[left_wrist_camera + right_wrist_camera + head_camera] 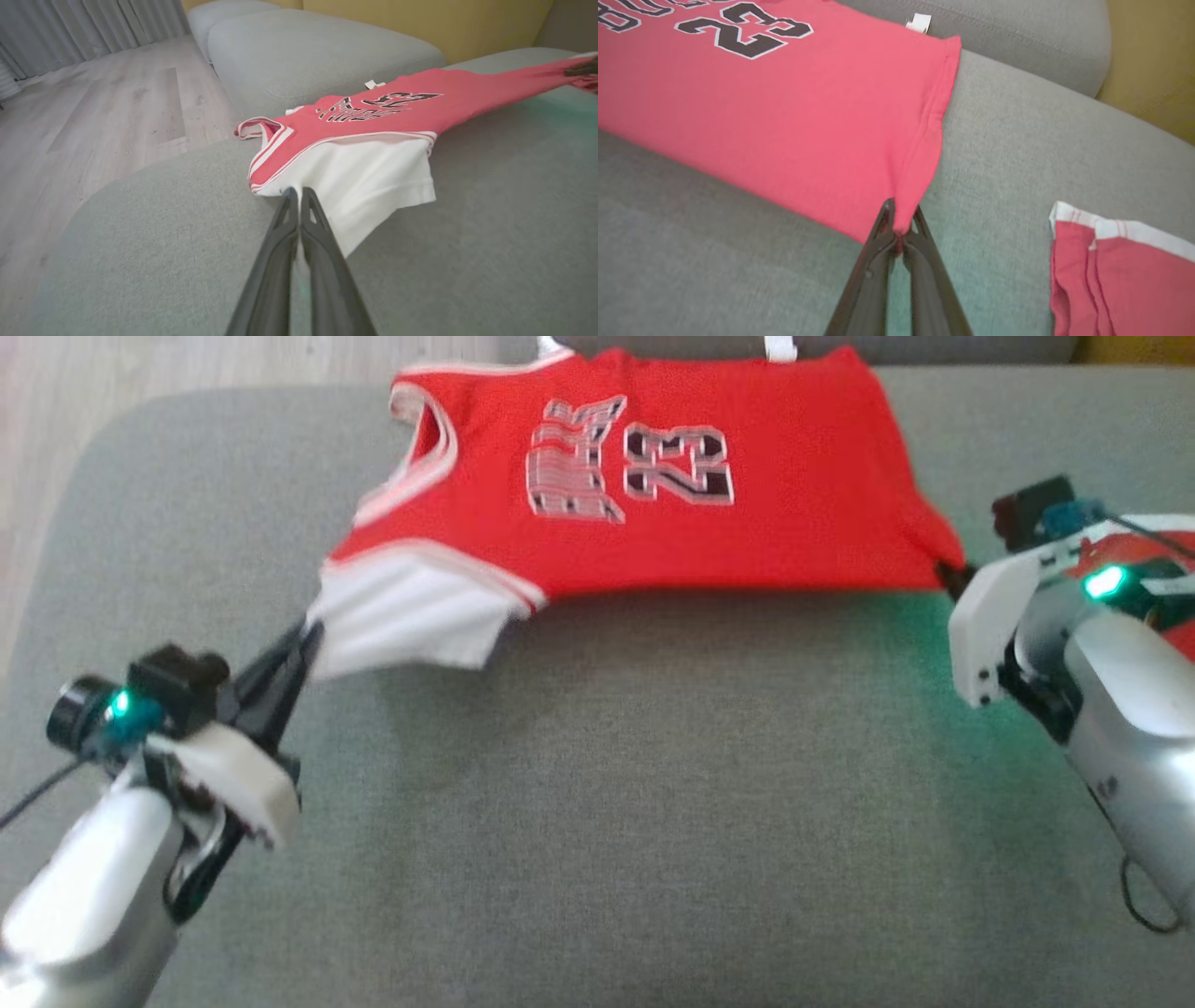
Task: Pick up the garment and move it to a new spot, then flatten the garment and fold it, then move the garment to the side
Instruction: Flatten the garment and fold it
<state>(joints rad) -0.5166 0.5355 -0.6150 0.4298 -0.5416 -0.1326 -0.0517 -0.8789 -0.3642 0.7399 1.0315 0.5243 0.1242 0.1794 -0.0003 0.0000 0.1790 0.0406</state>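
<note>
Nearest, at the lower left, the left hand [313, 633] has its two dark fingers pressed together on the near left corner of a red jersey [747, 523], pinching a white panel [411, 616] that hangs out from under the red cloth. The left wrist view shows that same clamp, the fingertips [287, 198] meeting on the white fabric just below a red and white striped edge. At the right, the right hand [948, 574] is clamped on the near right corner of the jersey. In the right wrist view the red hem is bunched between its closed tips [896, 228]. The jersey is stretched sideways between the two hands across the far half of a grey sofa seat [607, 821], with its white-trimmed neck opening to the left and its hem to the right. The number "23" [680, 462] reads clearly in black digits outlined in white. The lettering [574, 457] beside it is too blurred to read. A small white tag [780, 347] sticks out at the far edge, with no writing legible. On the seat to the right lies another red piece with white trim [1120, 275], well apart from the held corner. Wooden floor [93, 116] lies beyond the seat on the left.
</note>
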